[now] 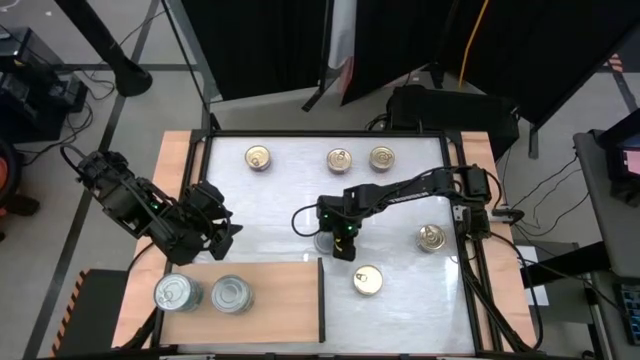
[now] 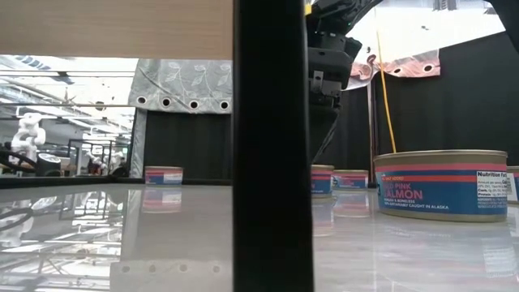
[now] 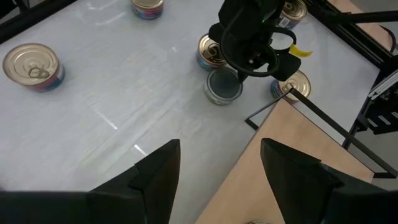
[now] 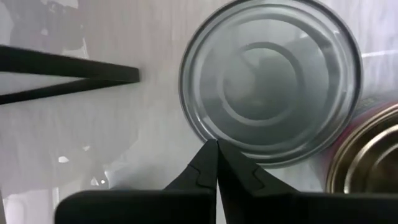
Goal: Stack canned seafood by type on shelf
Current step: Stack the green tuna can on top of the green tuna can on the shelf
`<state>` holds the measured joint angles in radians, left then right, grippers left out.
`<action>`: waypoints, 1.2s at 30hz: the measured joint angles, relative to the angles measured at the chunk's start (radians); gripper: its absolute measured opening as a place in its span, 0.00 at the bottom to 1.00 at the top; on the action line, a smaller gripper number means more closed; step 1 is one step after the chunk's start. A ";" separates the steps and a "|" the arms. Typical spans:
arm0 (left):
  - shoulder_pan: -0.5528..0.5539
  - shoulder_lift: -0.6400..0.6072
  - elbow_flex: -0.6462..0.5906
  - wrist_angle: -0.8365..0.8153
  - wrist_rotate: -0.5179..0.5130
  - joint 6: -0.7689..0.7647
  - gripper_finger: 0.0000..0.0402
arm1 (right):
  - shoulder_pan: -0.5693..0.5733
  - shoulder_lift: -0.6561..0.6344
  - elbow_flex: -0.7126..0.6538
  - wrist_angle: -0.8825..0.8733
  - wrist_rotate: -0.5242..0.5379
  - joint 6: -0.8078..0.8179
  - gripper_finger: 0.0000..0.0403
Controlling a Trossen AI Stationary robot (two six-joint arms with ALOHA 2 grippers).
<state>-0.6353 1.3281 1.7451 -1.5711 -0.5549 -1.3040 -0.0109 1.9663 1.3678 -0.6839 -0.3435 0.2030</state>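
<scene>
A silver-lidded tin (image 4: pixel 270 81) stands flat on the white table beside a gold-lidded tin (image 4: pixel 367 155). My right gripper (image 4: pixel 216 146) is shut, its tips at the silver tin's rim; in the high view it (image 1: pixel 340 248) covers part of that tin. Two silver-lidded tins (image 1: pixel 178 292) (image 1: pixel 232 294) rest on the wooden shelf (image 1: pixel 280 300) at the near left. My left gripper (image 3: pixel 221 149) hangs open and holds nothing, above the table beside the shelf's far edge (image 1: pixel 222 230). Other gold-lidded tins (image 1: pixel 258 157) (image 1: pixel 339 159) (image 1: pixel 381 157) stand along the far side. My right gripper brings its shut fingertips (image 4: pixel 208 155) down on a slant to the silver tin's rim (image 4: pixel 214 134), on the right side in the high view. I cannot tell whether they touch the rim. The tin sits flat on the table, lid up.
Two more gold-lidded tins stand on the right half of the table (image 1: pixel 432 238) (image 1: pixel 367 281). The shelf's dark edge (image 1: pixel 321 300) runs just left of the nearer one. Bare white table lies between the far row and the shelf. Black frame rails (image 1: pixel 462 200) border the table.
</scene>
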 joint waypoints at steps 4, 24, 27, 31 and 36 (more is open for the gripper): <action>0.000 0.000 0.000 0.000 0.000 -0.009 0.57 | 0.005 -0.002 -0.017 0.002 0.000 0.000 0.00; 0.000 0.000 0.000 0.000 0.010 -0.020 0.57 | 0.026 -0.063 -0.114 -0.030 0.032 0.039 0.00; 0.000 0.000 0.000 0.000 0.015 -0.016 0.57 | 0.034 -0.150 -0.110 -0.046 0.059 0.015 0.00; 0.001 0.000 0.000 0.000 0.015 0.012 0.57 | 0.054 -0.210 -0.133 0.004 0.068 -0.028 0.00; 0.016 0.000 0.000 0.000 0.011 0.029 0.57 | 0.079 -0.212 -0.194 0.136 -0.050 0.010 0.00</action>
<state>-0.6192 1.3285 1.7447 -1.5711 -0.5443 -1.2751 0.0683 1.7542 1.1735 -0.5477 -0.3931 0.2128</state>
